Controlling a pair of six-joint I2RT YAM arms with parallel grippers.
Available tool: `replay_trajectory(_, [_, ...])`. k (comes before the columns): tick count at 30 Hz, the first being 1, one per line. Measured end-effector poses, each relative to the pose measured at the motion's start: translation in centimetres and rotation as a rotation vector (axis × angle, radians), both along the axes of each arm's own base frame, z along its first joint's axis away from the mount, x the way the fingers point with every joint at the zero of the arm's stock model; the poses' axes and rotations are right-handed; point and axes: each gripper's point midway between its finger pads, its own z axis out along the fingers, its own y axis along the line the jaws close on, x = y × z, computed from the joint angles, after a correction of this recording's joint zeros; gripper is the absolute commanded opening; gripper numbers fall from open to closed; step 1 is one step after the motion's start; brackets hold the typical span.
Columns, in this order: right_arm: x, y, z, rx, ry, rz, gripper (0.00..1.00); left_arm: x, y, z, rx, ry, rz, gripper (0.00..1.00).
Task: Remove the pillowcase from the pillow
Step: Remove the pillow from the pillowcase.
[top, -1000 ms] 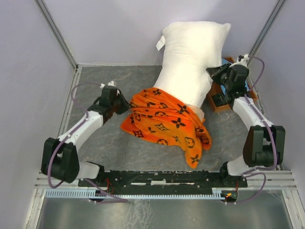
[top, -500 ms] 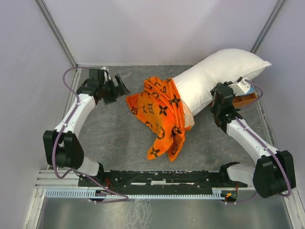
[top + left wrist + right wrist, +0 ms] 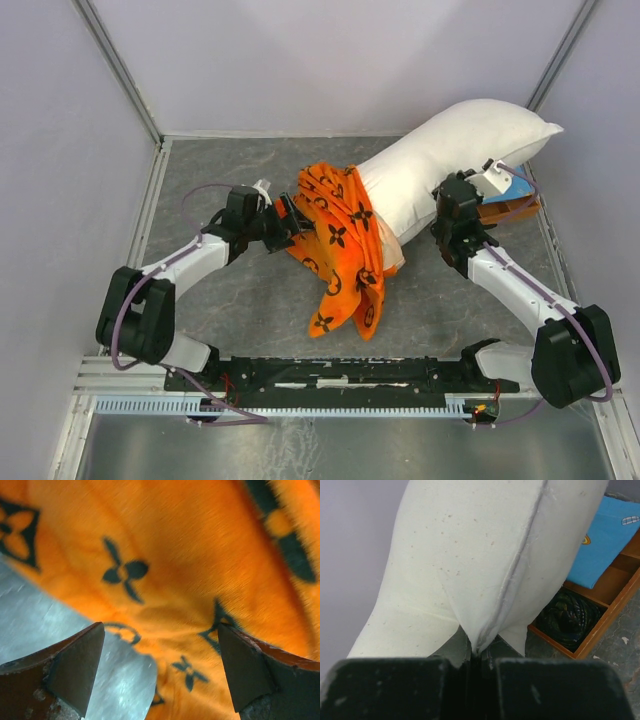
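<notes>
Top external: pillowcase (image 3: 340,240) hides pillow's (image 3: 450,160) end; right tool (image 3: 476,652) clamped on pillow, left tool (image 3: 160,630) spread apart.

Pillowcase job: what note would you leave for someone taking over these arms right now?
Left gripper: open, jaws facing the pillowcase, nothing held.
Right gripper: shut on the pillow seam.
Done: most of the pillow is bare; the pillowcase is bunched round its near-left end.
To do: grip the pillowcase, pull it clear.

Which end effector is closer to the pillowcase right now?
Left. The left end effector is open at the pillowcase's left edge; the right end effector pinches the pillow, clear of the pillowcase.
</notes>
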Motion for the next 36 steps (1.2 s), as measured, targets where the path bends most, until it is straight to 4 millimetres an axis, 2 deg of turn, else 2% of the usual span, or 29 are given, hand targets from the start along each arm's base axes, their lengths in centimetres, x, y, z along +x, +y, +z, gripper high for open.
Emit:
replay_trajectory(2, [0.0, 0.1, 0.0, -0.006, 0.002, 0.004, 0.02, 1.5, -1.5, 0.5, -0.055, -0.052, -0.008, 0.99])
replay_trajectory(4, [0.0, 0.1, 0.0, -0.009, 0.004, 0.003, 0.02, 1.9, -2.5, -0.2, -0.072, -0.051, -0.018, 0.99])
replay_trajectory(5, [-0.1, 0.1, 0.0, -0.010, 0.004, 0.002, 0.02, 2.1, -3.1, -0.5, -0.083, -0.052, -0.022, 0.97])
replay_trajectory(6, [-0.1, 0.1, 0.0, -0.010, 0.004, 0.003, 0.02, 2.1, -3.6, -0.9, -0.093, -0.049, -0.026, 0.90])
replay_trajectory(7, [-0.1, 0.1, 0.0, -0.010, 0.005, 0.003, 0.02, 2.1, -4.3, -1.4, -0.111, -0.050, -0.028, 0.80])
replay_trajectory(8, [-0.1, 0.1, 0.0, -0.011, 0.005, 0.003, 0.02, 2.0, -4.7, -1.8, -0.125, -0.046, -0.027, 0.66])
replay_trajectory(10, [-0.1, 0.1, -0.1, -0.011, 0.007, 0.004, 0.02, 1.6, -5.5, -2.5, -0.164, -0.035, -0.016, 0.29])
replay_trajectory(11, [0.0, 0.2, -0.1, -0.011, 0.008, 0.007, 0.01, 1.5, -5.8, -2.6, -0.184, -0.035, -0.009, 0.17])
replay_trajectory(12, [0.0, 0.3, -0.1, -0.010, 0.008, 0.009, 0.02, 1.6, -6.0, -2.5, -0.200, -0.038, -0.001, 0.08])
replay_trajectory(13, [0.0, 0.4, -0.1, -0.010, 0.007, 0.011, 0.02, 1.5, -6.0, -2.4, -0.203, -0.038, 0.003, 0.03])
replay_trajectory(18, [0.3, 0.6, 0.2, -0.013, 0.003, 0.016, 0.01, 1.8, -5.0, -2.2, -0.159, -0.040, 0.064, 0.03])
replay_trajectory(21, [0.4, 0.5, 0.5, -0.030, 0.007, 0.008, 0.01, 1.4, -3.0, -1.4, -0.110, -0.036, 0.110, 0.03])
replay_trajectory(25, [0.9, 0.8, 1.2, -0.038, 0.008, 0.024, 0.01, 0.9, 1.2, -0.4, -0.057, -0.025, 0.184, 0.03])
replay_trajectory(27, [1.4, 0.7, 1.3, -0.014, 0.008, 0.039, 0.01, 0.2, 5.0, -0.8, -0.037, 0.001, 0.257, 0.03])
replay_trajectory(30, [2.4, -2.6, 1.3, 0.042, 0.012, -0.026, 0.01, -1.3, 10.7, -2.6, -0.012, 0.093, 0.403, 0.03])
replay_trajectory(31, [2.6, -3.7, 1.3, 0.058, 0.013, -0.053, 0.01, -1.9, 11.7, -3.1, -0.012, 0.130, 0.428, 0.03])
replay_trajectory(33, [2.8, -5.1, 1.2, 0.073, 0.021, -0.089, 0.01, -3.0, 12.1, -3.6, -0.022, 0.189, 0.425, 0.03])
replay_trajectory(36, [3.0, -5.6, 1.5, 0.085, 0.023, -0.105, 0.01, -4.4, 12.1, -3.8, -0.028, 0.253, 0.395, 0.03])
